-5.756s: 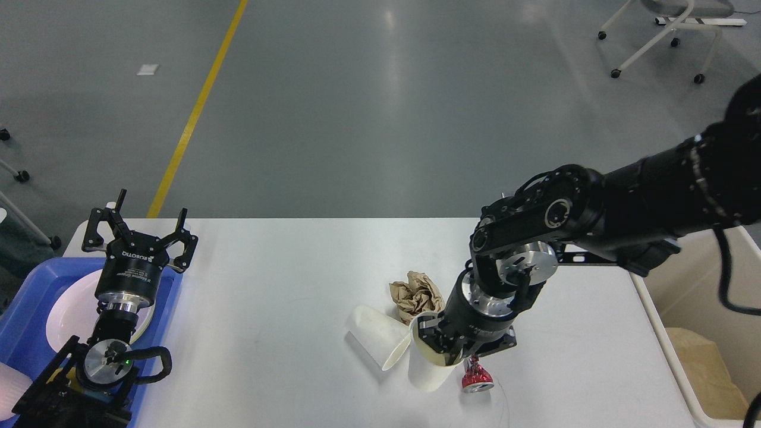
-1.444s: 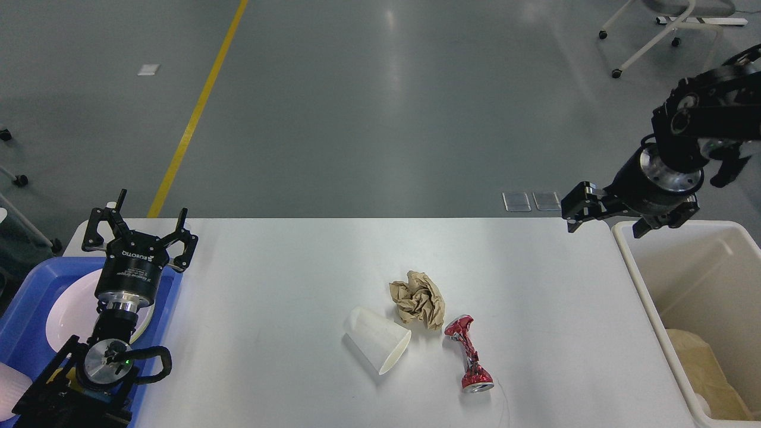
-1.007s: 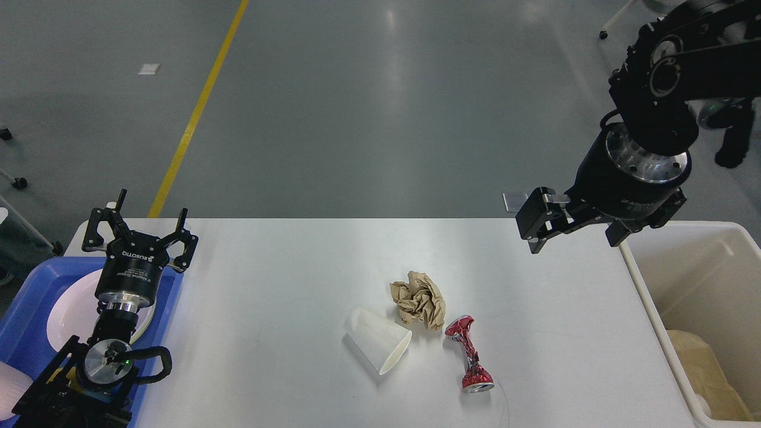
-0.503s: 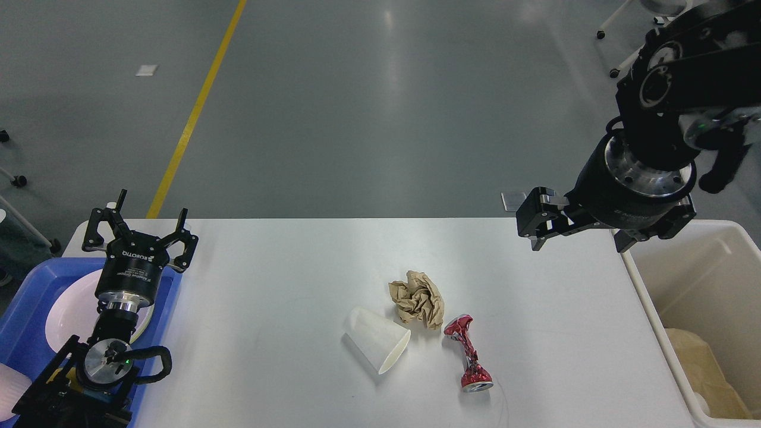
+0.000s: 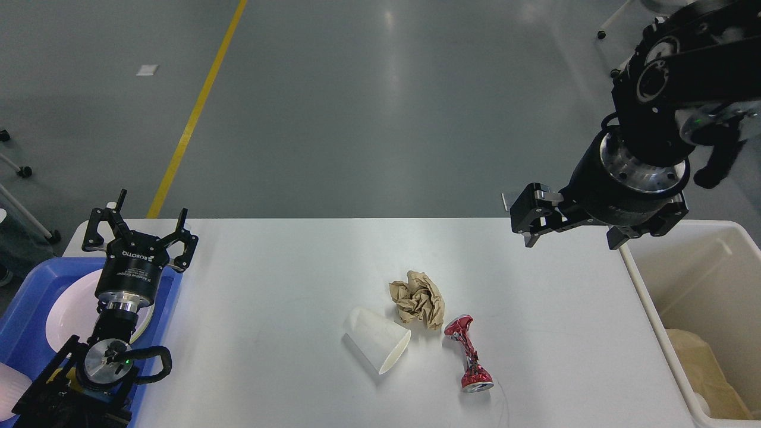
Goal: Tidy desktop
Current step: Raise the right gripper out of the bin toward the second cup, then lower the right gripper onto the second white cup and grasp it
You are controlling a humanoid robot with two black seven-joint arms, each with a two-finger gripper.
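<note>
The white desktop (image 5: pixel 285 279) holds a white paper cup (image 5: pixel 378 347) lying on its side, a crumpled brown paper ball (image 5: pixel 418 299) and a crushed red can (image 5: pixel 468 353), close together right of centre. My right gripper (image 5: pixel 571 241) is open and empty. It hangs above the desktop's far right corner, well apart from these three things. My left gripper (image 5: pixel 140 224) is open and empty, pointing up above the far edge of the blue tray (image 5: pixel 25 297).
A white plate (image 5: pixel 74 312) lies in the blue tray at the left. A cream bin (image 5: pixel 647 303) stands against the desktop's right edge with brown paper (image 5: pixel 707 371) inside. Chair legs on casters stand on the grey floor beyond.
5.8 s ago my right gripper held a white cup beside the can. Now it is open and empty near the bin, and over the last second has drifted slightly left. The left arm has not moved.
</note>
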